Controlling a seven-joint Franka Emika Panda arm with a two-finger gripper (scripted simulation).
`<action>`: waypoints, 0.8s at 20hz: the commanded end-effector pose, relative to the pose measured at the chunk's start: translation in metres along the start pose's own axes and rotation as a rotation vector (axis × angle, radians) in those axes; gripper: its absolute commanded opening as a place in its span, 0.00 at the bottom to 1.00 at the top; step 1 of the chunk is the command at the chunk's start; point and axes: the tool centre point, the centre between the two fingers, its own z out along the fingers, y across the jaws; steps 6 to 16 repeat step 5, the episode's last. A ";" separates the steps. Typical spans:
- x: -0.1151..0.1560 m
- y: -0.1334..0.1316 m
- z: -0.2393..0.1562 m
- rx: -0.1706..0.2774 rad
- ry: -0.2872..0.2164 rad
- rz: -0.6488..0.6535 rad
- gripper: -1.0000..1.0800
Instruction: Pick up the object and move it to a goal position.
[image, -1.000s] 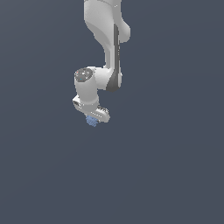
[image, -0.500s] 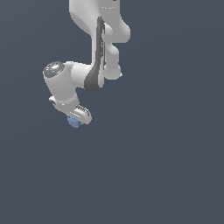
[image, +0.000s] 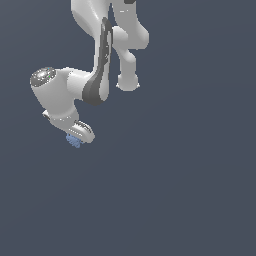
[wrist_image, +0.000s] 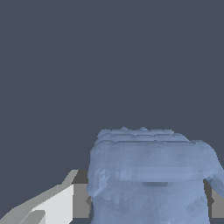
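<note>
The object (image: 74, 141), a light-blue bumpy lump, is pinched in the gripper (image: 76, 139) toward the exterior view's left, so pickup is judged done, while delivery remains, no goal marker being seen

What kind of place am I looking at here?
Probably a computer simulation, not a real room: a flat, featureless grey backdrop, a smooth white robot arm, and its tool gripping a blocky light-blue lump.

arm (image: 100, 75) — upper part cut off above | object (image: 74, 142) — partly hidden behind jaws | wrist view: object cropped below
</note>
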 end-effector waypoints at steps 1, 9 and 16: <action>0.003 0.001 -0.001 0.000 0.000 -0.001 0.00; 0.003 0.001 -0.001 0.000 0.000 -0.001 0.00; 0.003 0.001 -0.001 0.000 0.000 -0.001 0.00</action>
